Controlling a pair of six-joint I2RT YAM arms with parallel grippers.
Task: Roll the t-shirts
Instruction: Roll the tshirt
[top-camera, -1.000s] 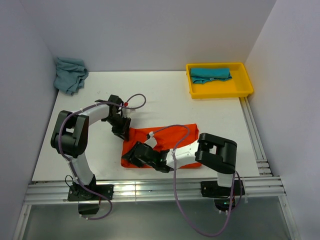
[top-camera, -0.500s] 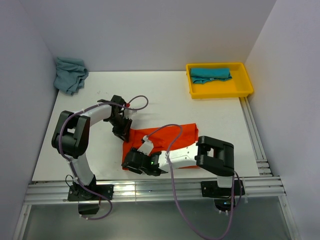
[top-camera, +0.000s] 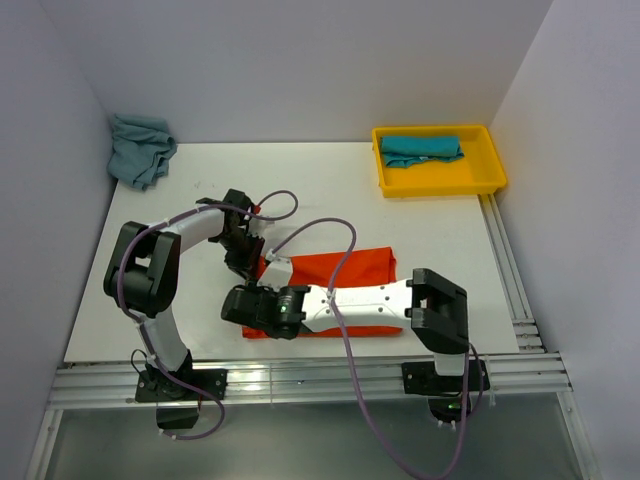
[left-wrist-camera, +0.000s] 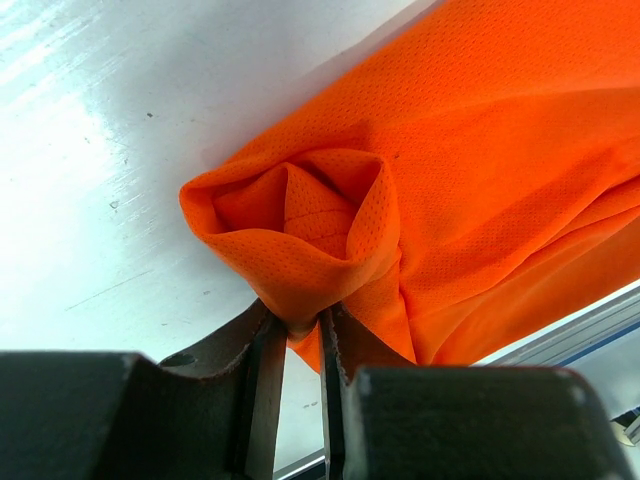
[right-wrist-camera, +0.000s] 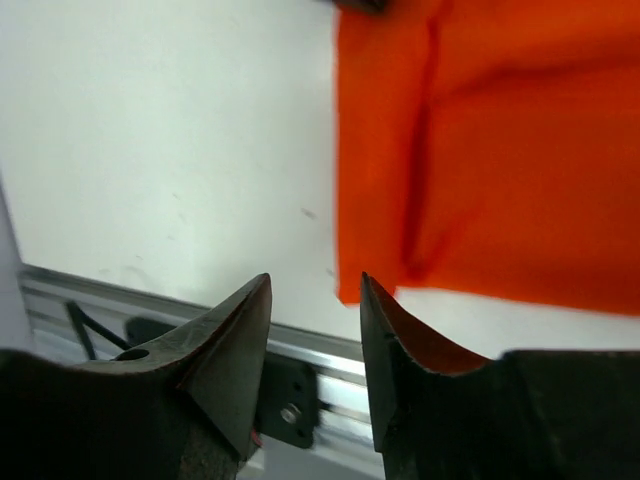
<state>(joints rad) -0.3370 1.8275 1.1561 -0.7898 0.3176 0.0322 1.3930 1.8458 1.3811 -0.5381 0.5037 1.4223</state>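
The bright orange-red t-shirt (top-camera: 370, 268) lies folded into a band at the middle front of the table. My left gripper (top-camera: 243, 262) is at its far left corner, shut on a bunched fold of the orange cloth (left-wrist-camera: 300, 230), which stays low on the table. My right gripper (top-camera: 234, 304) reaches across the shirt's front edge to its near left corner. It is open and empty, with the corner of the orange shirt (right-wrist-camera: 500, 150) just beyond its fingertips (right-wrist-camera: 250, 300). A teal t-shirt (top-camera: 421, 148) lies folded in the tray. A grey-blue t-shirt (top-camera: 140, 148) is crumpled at the back left.
A yellow tray (top-camera: 440, 187) stands at the back right corner. White walls close the back and both sides. An aluminium rail (top-camera: 300, 380) runs along the near edge, and shows just under my right gripper in the right wrist view (right-wrist-camera: 330, 370). Purple cables loop over the shirt.
My right gripper has risen a little at the shirt's near left corner. My left gripper has stayed shut on the far corner.
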